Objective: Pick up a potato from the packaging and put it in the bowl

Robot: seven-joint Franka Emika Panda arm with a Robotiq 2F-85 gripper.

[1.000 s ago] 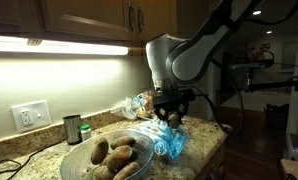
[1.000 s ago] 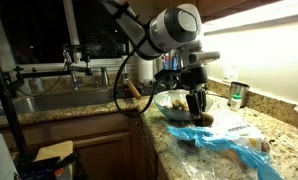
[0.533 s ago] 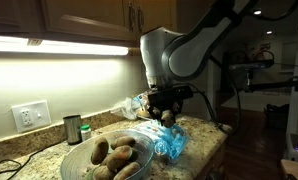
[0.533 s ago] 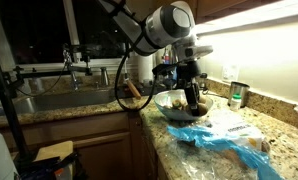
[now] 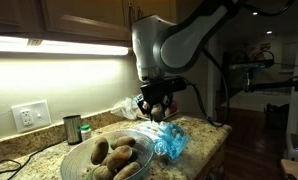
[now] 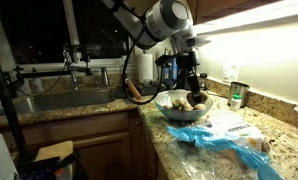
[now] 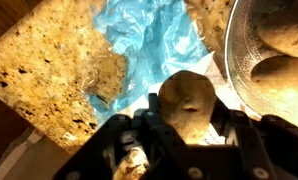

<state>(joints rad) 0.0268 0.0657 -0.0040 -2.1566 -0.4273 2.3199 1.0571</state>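
The potato point(image 7: 186, 98) is clamped in the end effector point(image 7: 186, 118), clear of the worktop point(image 7: 39, 75). In an exterior view the bowl point(image 5: 73, 158) sits at left, already holding potatoes. The end effector has swung toward it, leaving the blue packaging point(image 5: 170, 143) at right. Pick looks done; release over the bowl remains.

Source: warm under-cabinet strip point(image 5: 49, 44), blown out to white in both exterior views.
Room: dim away from the strip; window point(image 6: 49, 40) black.
Glare: sheen on bag point(image 7: 149, 40), wrist view.
Shadow: worktop point(image 7: 39, 70) darkens toward lower left.
Focus: pincer point(image 7: 187, 115) soft, near lens; exterior views grainy.
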